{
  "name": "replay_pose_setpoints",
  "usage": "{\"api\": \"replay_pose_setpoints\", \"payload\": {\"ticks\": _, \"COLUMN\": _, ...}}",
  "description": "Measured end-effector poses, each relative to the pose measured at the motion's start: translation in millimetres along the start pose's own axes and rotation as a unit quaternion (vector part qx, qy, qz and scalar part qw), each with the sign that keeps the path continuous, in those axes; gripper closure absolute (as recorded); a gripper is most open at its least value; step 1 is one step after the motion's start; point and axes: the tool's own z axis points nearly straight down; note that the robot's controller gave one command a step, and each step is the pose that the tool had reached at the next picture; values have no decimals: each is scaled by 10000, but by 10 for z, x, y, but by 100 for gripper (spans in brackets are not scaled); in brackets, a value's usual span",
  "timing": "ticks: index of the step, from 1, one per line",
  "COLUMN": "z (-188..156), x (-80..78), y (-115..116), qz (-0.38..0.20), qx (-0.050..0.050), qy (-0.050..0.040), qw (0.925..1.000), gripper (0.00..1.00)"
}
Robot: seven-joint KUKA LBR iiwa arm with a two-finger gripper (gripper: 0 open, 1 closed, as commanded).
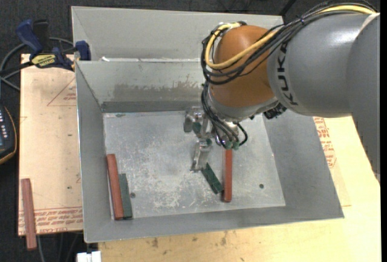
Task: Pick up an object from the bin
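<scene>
In the bin (91, 146): claw (198, 161) at one end of the dark green bar (212, 180), apparently touching; its spread cannot be told. Straddle the narrow width, clear of the red bar (228, 175).

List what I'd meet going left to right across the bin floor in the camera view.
red-brown bar → dark green bar right beside it → gripper → slanted green bar → red bar
</scene>
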Motion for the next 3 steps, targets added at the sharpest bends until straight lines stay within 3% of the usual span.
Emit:
{"api": "replay_pose_setpoints", "payload": {"ticks": 1, "z": 811, "x": -93, "y": -798, "qz": -718, "qx": 14, "qy": 21, "qw": 9974, "gripper": 0}}
{"api": "replay_pose_setpoints", "payload": {"ticks": 2, "z": 912, "x": -638, "y": -421, "qz": -1164, "qx": 6, "qy": -39, "qw": 9932, "gripper": 0}}
{"api": "replay_pose_setpoints", "payload": {"ticks": 3, "z": 529, "x": -155, "y": -616, "qz": -558, "qx": 5, "qy": -7, "qw": 9984, "gripper": 0}}
